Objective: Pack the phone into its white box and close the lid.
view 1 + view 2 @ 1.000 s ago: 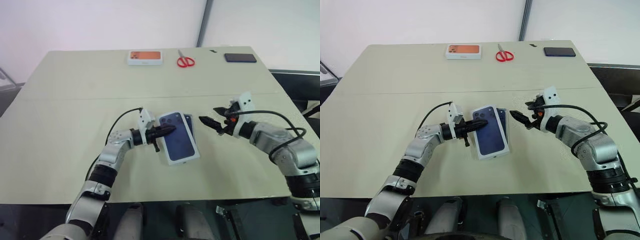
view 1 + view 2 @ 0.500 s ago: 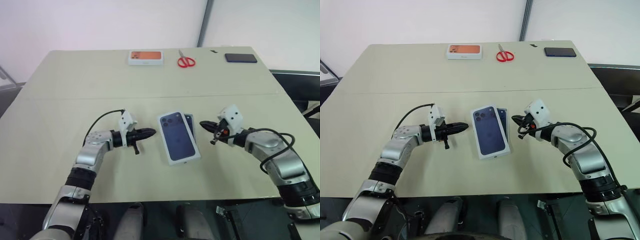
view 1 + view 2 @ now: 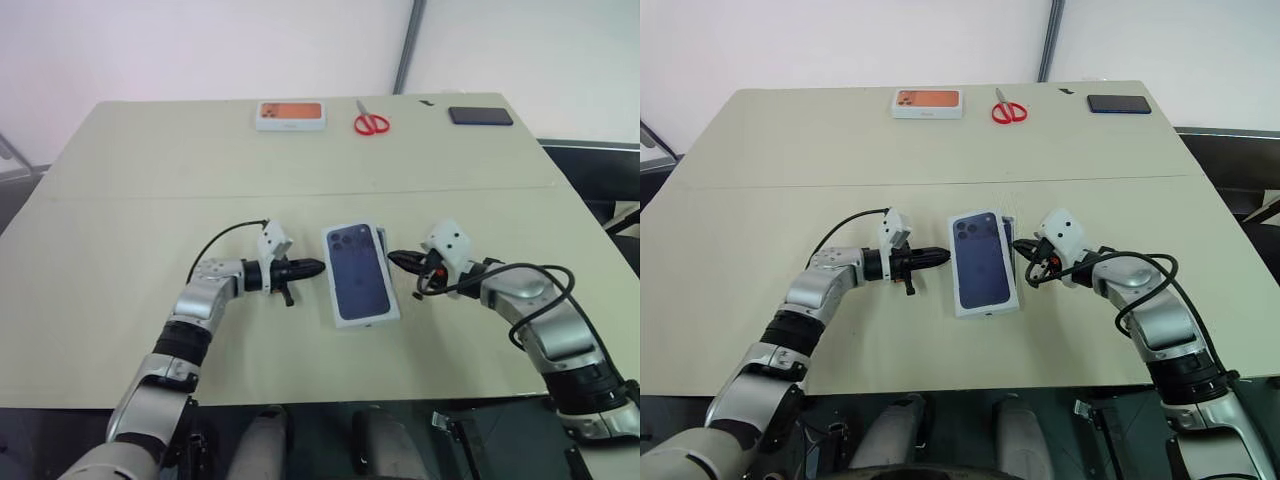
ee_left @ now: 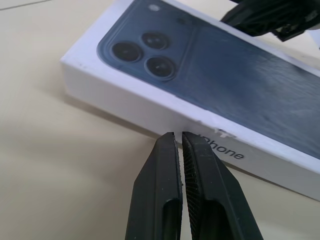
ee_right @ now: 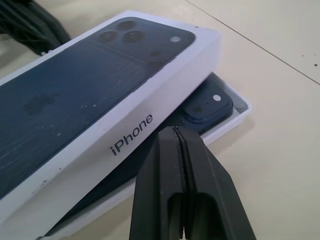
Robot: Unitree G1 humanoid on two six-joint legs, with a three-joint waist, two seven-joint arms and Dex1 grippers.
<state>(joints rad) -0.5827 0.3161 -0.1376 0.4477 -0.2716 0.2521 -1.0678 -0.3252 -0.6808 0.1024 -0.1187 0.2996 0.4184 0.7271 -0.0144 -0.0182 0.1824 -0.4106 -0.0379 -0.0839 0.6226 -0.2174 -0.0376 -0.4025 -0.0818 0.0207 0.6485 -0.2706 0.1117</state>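
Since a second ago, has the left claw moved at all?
Yes. The left gripper has pulled back off the lid and now sits just beside its left edge, fingers shut.

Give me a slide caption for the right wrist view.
Shut right gripper beside the printed white cardboard lid, askew over the white tray holding the navy phone.

The lid (image 3: 358, 270) sits askew over the white box (image 5: 235, 116) mid-table, blocking the straight line between the left gripper (image 3: 315, 267) and right gripper (image 3: 395, 259), both pinched shut close at its two sides. Bare table (image 3: 130, 230) lies open to the left, right and near. Along the far edge stand an orange-pictured box (image 3: 291, 115), scissors (image 3: 371, 122) and a black slab (image 3: 480, 116).
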